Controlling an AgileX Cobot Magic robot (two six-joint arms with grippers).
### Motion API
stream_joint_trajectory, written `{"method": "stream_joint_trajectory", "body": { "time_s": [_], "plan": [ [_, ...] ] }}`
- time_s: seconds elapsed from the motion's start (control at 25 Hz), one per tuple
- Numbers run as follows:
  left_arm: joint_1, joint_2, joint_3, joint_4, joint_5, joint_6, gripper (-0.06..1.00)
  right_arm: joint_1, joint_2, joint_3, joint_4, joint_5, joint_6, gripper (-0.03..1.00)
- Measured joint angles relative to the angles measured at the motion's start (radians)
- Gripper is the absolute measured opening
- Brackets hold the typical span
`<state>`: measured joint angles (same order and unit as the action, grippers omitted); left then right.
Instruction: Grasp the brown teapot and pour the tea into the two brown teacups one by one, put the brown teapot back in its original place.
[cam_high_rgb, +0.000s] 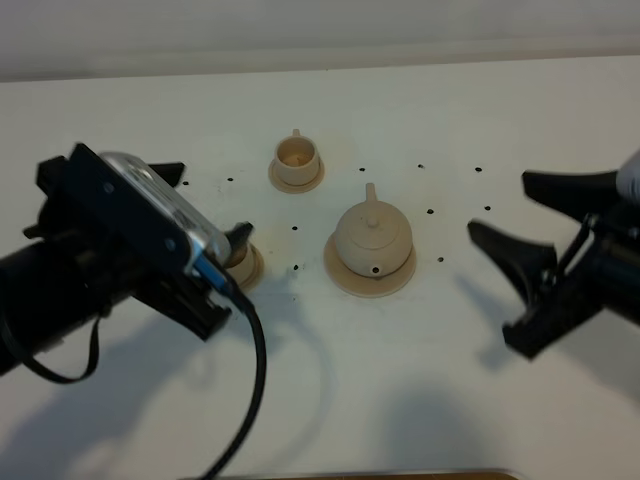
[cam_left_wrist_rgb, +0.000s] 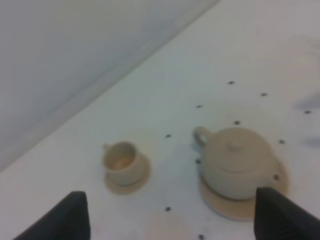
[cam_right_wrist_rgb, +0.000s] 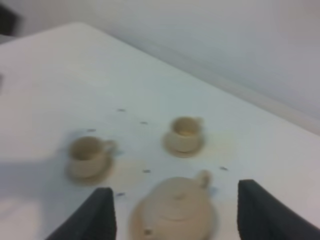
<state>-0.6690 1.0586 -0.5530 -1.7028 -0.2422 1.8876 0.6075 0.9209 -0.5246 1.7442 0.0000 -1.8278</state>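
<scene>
Right wrist view shows whole the teacup (cam_right_wrist_rgb: 87, 150) half hidden overhead; left pincer (cam_left_wrist_rgb: 172, 215) and right pincer (cam_high_rgb: 503, 205) both released; white, black-dotted tabletop (cam_high_rgb: 450, 100).

I am seeing bright, diffuse light washing out the white table (cam_high_rgb: 420, 110) in the exterior high view. Soft grey shadows of the left arm (cam_high_rgb: 60, 280) and right arm (cam_high_rgb: 600, 275) are falling toward the near edge, so light is coming from above and the far side. The 2 wrist views are running soft; the right one is blurring the brown teapot (cam_right_wrist_rgb: 175, 212) most.
</scene>
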Motion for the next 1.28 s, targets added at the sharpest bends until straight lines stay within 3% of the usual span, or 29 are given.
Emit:
{"method": "stream_joint_trajectory", "body": {
  "time_s": [0.36, 0.6, 1.0, 1.16, 1.28],
  "plan": [
    [0.208, -0.039, 0.000, -0.028, -0.074, -0.055, 0.62, 0.000, 0.090, -0.066, 0.003, -0.119, 0.003, 0.51],
    [0.339, -0.158, -0.003, -0.073, -0.159, -0.051, 0.60, 0.000, 0.091, -0.068, 0.003, -0.137, 0.007, 0.51],
    [0.351, -0.316, 0.033, -0.081, -0.378, -0.041, 0.60, 0.000, 0.091, -0.068, 0.003, -0.136, 0.015, 0.51],
    [0.351, -0.316, 0.033, -0.082, -0.382, -0.022, 0.56, 0.000, 0.091, -0.068, 0.004, -0.132, 0.018, 0.51],
    [0.351, -0.305, 0.033, -0.083, -0.311, -0.025, 0.52, 0.000, 0.091, -0.068, 0.004, -0.132, 0.019, 0.50]
  ]
}}
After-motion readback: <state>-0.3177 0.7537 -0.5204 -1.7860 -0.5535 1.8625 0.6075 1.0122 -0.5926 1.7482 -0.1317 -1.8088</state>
